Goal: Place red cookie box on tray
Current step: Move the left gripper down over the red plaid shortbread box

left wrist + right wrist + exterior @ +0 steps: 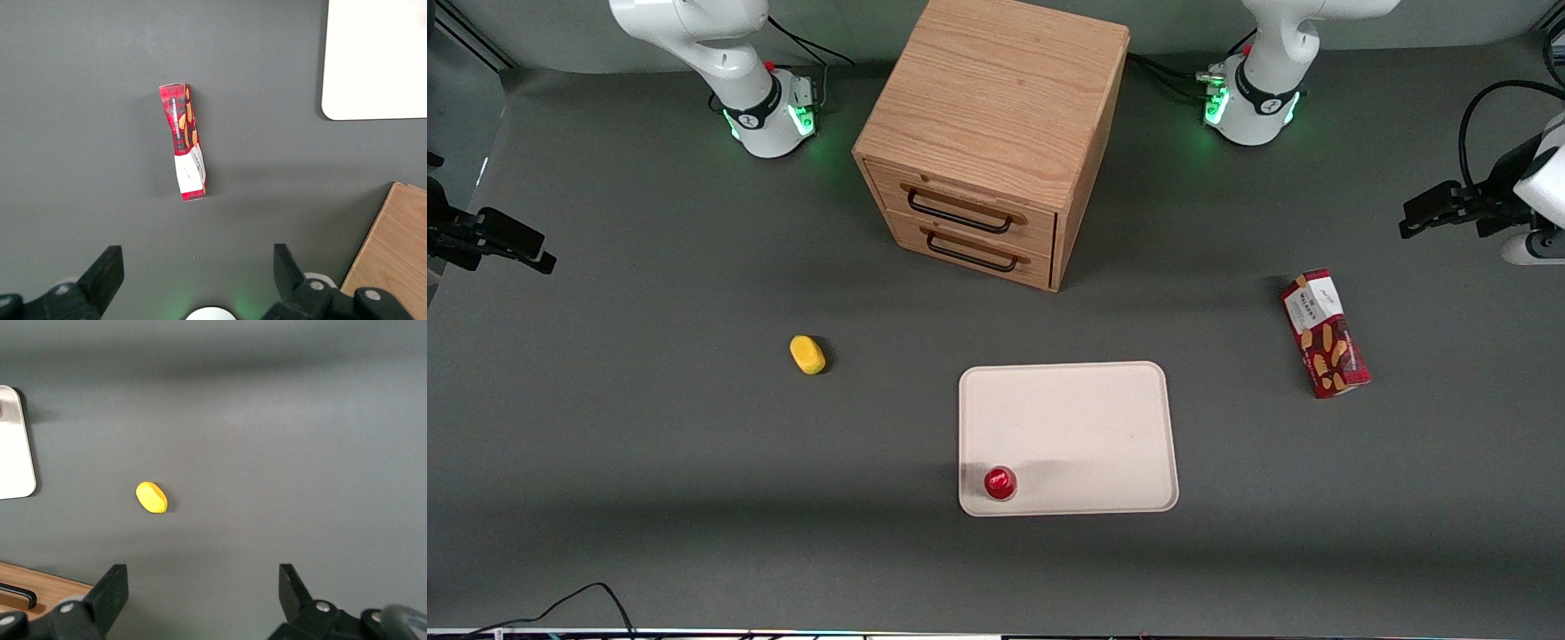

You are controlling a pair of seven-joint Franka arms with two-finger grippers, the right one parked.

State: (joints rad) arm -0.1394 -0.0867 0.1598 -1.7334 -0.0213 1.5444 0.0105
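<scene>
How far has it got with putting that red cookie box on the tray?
Nothing looks done yet. The red cookie box lies flat on the table toward the working arm's end, apart from the tray, which holds only a small red cup. The gripper hangs above the box, jaws open and empty. Grasping, carrying and placing all remain.

You see a big dark gray table that fills almost everything. A small wooden cabinet stands on it. It has two drawers with black handles. Soft shadows lie on the table. A black cable curls at the edge closest to you.
</scene>
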